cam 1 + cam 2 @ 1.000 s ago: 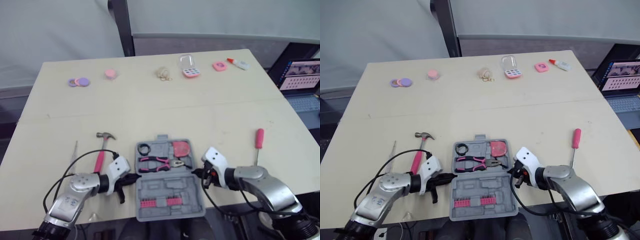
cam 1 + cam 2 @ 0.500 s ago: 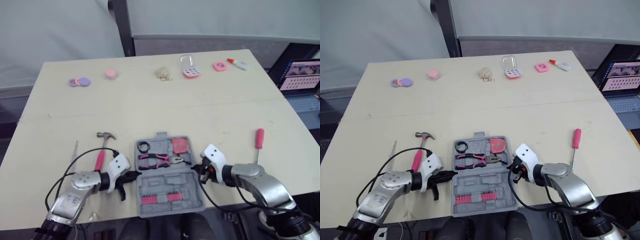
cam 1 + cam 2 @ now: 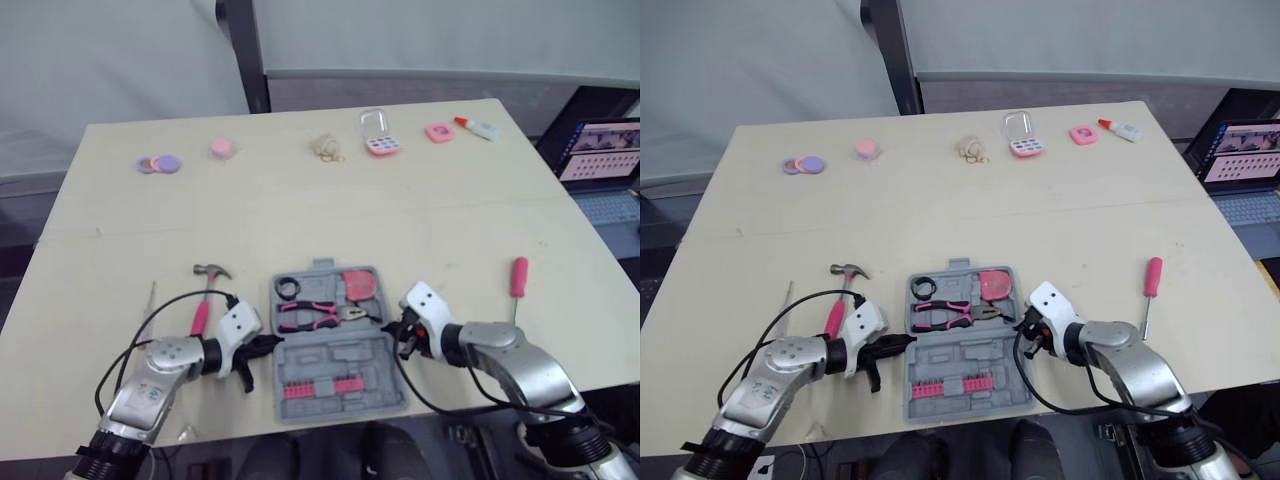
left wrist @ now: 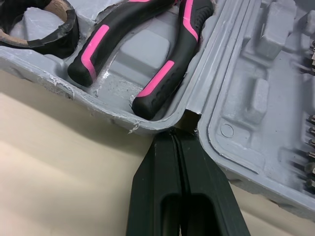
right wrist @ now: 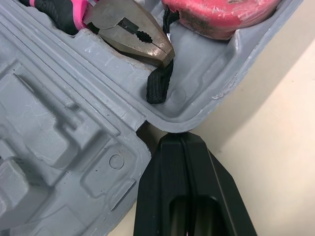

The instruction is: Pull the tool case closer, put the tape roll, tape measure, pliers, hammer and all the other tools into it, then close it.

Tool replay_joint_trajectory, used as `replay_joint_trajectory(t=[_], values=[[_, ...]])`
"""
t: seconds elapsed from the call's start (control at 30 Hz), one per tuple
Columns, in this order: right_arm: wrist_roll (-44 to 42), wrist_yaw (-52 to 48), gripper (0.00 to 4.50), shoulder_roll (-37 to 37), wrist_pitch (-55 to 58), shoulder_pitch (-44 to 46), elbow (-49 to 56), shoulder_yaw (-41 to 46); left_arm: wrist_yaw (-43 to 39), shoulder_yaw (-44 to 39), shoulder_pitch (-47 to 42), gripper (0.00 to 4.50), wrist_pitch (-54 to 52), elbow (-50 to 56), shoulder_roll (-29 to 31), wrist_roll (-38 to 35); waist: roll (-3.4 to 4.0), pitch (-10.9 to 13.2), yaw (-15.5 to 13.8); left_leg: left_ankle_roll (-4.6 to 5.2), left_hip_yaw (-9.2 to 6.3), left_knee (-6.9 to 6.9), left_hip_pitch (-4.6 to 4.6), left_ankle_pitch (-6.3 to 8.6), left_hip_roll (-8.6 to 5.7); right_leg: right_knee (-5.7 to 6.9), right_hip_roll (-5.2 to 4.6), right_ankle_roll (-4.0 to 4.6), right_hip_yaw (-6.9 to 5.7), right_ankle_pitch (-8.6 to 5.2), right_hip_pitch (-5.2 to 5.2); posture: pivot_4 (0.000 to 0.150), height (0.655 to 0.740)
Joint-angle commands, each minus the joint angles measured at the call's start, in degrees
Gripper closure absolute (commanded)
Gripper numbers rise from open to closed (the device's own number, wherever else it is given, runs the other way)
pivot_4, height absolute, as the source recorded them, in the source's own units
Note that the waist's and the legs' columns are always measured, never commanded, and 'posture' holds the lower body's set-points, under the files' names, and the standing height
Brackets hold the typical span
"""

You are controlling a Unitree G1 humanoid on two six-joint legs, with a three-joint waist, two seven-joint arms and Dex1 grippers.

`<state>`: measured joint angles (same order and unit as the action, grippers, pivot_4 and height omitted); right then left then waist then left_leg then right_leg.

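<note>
Open tool case (image 3: 345, 355) on the pale surface (image 3: 300, 220), lying flat near the front edge at centre, both halves facing up. The far half holds the tape roll (image 3: 288, 289) in its 10 o'clock corner, the pink tape measure (image 3: 358, 285) in its 2 o'clock corner, and the pliers (image 3: 315, 316) laid crosswise nearer the hinge. The near half carries a row of pink bits (image 3: 320, 387).

The left gripper (image 3: 268, 345) stands at the case's 9 o'clock. Its two black fingers are pressed together with nothing between them, and the tip meets the notch where the two halves join. The right gripper (image 3: 400, 335) stands at the case's 3 o'clock, its fingers likewise closed and empty, its tip against the matching notch on that side.

The hammer (image 3: 203, 305) lies outside the case at about 11 o'clock of the left gripper, close by, with its head pointing away from the robot. The pink-handled screwdriver (image 3: 518, 280) lies at 2 o'clock of the right gripper, well apart from the case.
</note>
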<state>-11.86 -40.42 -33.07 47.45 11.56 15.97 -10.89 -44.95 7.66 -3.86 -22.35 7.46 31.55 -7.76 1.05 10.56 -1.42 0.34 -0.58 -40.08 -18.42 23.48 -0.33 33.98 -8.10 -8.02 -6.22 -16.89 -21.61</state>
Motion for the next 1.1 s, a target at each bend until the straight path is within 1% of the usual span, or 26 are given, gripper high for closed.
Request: replay_joint_trajectory(t=[0.03, 0.33, 1.1], values=[[-0.6, 0.3, 4.50, 1.3, -1.5, 0.6, 1.2, -0.7, 3.3, -0.6, -0.9, 4.46, 0.3, -1.2, -1.5, 1.0, 0.00, 0.0, 0.0, 0.00, 0.00, 0.00, 0.00, 0.00, 0.00, 0.00, 0.00, 0.00, 0.00, 0.00, 0.00, 0.150, 0.7400], [0.8, 0.9, 4.50, 2.2, -2.0, 1.3, -0.1, -0.3, 4.4, -0.8, -2.4, 4.46, 1.3, -3.7, -2.6, 2.0, 0.00, 0.0, 0.0, -0.01, -0.04, 0.00, 0.01, -0.04, 0.00, 0.01, 0.01, 0.00, -0.01, 0.01, 0.02, 0.150, 0.7400], [2.0, 1.5, 4.50, 3.5, -3.2, 3.0, -1.7, -0.3, 5.5, -1.5, -3.0, 4.46, 2.8, -5.9, -3.6, 2.7, 0.00, 0.0, 0.0, -0.02, -0.06, 0.00, 0.01, -0.05, 0.01, 0.01, 0.01, -0.01, -0.01, 0.01, 0.03, 0.150, 0.7400]])
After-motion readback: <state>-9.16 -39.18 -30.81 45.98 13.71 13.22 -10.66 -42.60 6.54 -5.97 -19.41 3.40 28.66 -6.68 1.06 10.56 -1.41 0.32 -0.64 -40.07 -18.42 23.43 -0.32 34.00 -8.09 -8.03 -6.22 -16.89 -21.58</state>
